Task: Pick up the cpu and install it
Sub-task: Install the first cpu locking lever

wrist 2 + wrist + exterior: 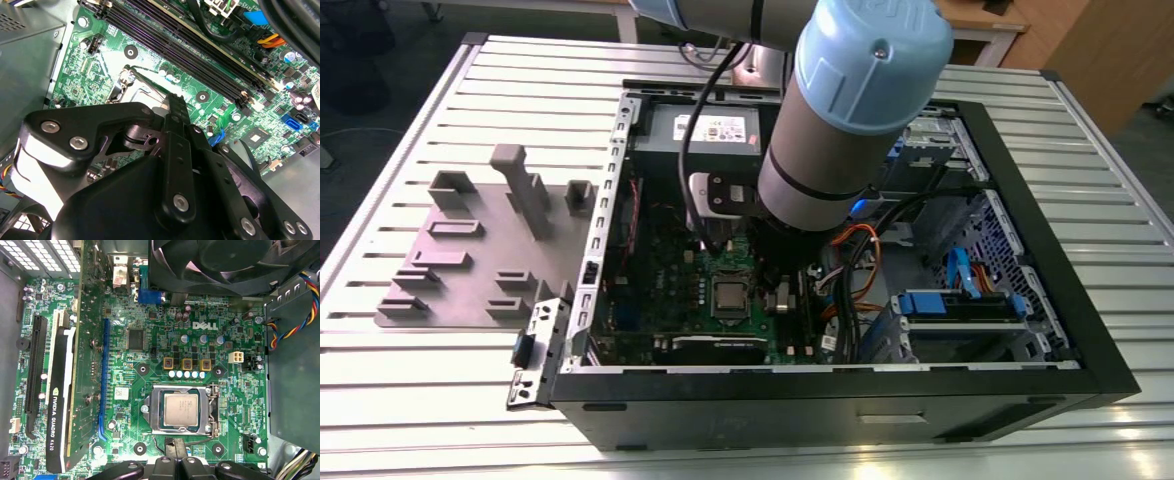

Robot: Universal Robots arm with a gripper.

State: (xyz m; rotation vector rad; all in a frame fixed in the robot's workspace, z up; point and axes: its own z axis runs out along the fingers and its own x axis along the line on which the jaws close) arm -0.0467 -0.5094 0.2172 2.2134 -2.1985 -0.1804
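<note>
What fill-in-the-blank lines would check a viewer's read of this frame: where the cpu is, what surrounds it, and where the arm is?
1. In the first wrist view the cpu lies inside its ____ on the green motherboard.
2. The metal frame around the cpu is ____ over it.
3. In the exterior view the arm reaches down into the open computer ____.

Missing words: socket; closed; case

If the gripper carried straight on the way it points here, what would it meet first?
Most likely the cpu, seated in its socket frame on the motherboard. The gripper points down at the board close by the socket; depth is unclear, so it might touch the frame's edge first.
</note>
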